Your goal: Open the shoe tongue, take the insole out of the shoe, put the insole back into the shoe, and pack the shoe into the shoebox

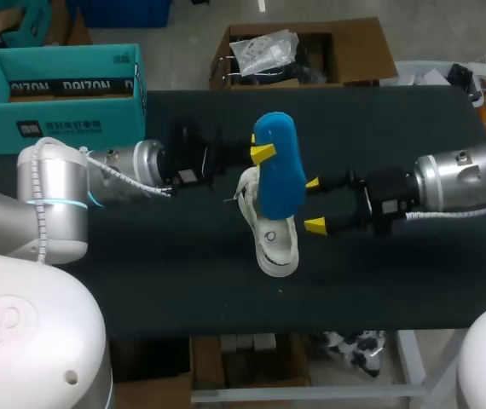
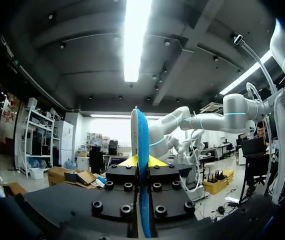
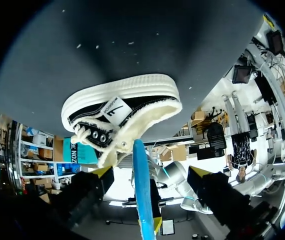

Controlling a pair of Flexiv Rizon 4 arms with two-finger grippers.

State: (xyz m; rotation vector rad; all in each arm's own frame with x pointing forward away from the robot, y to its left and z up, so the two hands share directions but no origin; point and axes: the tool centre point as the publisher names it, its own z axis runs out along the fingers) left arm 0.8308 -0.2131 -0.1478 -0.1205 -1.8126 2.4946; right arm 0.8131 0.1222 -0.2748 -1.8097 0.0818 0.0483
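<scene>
Nearest on the dark table [image 1: 141,273] lies the shoe [image 1: 275,243], black and white with a thick pale sole. In the right wrist view its fleecy mouth is turned toward the right gripper [image 1: 314,204]. That gripper comes in level from the right. Its jaws are spread wide with nothing gripped, and the yellow tips stand just beside the insole's [image 1: 279,166] edge without clamping it. From its own camera the blue insole shows edge-on, rising between the parted fingers and crossing in front of the shoe's tongue. In the head view the insole is held upright above the shoe and hides the shoe's far part. The left gripper [image 1: 262,154], reaching in from the left, has its jaws closed flat on the insole from both sides. In the left wrist view the blue edge runs straight up the middle between its yellow tips. Well apart, at the table's far left corner, sits the teal shoebox [image 1: 60,98], lid off and open upward.
</scene>
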